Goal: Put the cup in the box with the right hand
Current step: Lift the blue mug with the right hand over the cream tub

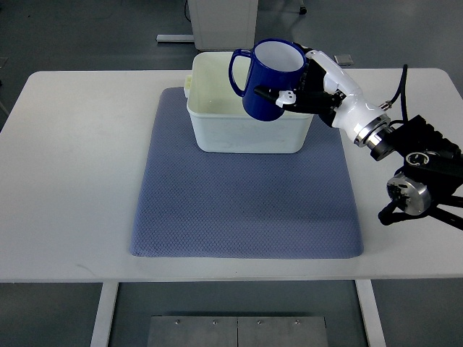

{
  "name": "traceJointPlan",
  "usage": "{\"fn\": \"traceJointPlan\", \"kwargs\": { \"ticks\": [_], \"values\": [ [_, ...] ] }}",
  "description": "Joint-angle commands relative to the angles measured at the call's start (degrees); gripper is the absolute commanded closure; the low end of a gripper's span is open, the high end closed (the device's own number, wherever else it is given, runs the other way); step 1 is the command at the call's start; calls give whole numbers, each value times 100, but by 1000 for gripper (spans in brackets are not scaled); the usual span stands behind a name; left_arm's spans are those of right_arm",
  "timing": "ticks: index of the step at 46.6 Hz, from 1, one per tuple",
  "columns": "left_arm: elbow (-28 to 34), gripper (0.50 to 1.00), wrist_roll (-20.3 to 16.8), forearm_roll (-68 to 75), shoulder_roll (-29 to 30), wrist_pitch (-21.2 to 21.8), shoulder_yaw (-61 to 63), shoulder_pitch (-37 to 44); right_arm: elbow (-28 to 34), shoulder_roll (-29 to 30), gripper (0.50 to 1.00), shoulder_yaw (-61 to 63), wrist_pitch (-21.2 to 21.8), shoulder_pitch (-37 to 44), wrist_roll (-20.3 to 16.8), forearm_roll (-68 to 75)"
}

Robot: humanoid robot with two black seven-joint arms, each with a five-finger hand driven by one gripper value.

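A dark blue cup (266, 78) with a white inside hangs over the right part of the white box (217, 130), its handle pointing left. My right hand (307, 85), white with black joints, is shut on the cup's right side, its arm coming in from the right edge. The cup tilts slightly and sits above the box's rim, partly hiding the box's far right corner. The box stands at the far end of a blue-grey mat (246, 195). The left arm is out of the picture.
The mat lies on a white table (72, 181). Beyond the table's far edge stands a white cabinet (223, 22) on a grey floor. The black forearm and wrist unit (419, 173) hang over the table's right side.
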Motion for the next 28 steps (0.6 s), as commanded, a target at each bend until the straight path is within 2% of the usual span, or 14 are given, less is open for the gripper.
{"fn": "traceJointPlan", "kwargs": {
  "ticks": [1,13,28],
  "values": [
    [0,500,-1,0,0,0,0,0,-262,225,1000,-254,0,319,-2,234],
    [0,500,-1,0,0,0,0,0,-1035,937,1000,-677,8,883,-37,533],
    [0,500,-1,0,0,0,0,0,-2178,1676,1000,-685,87,936,-239,551]
  ]
}}
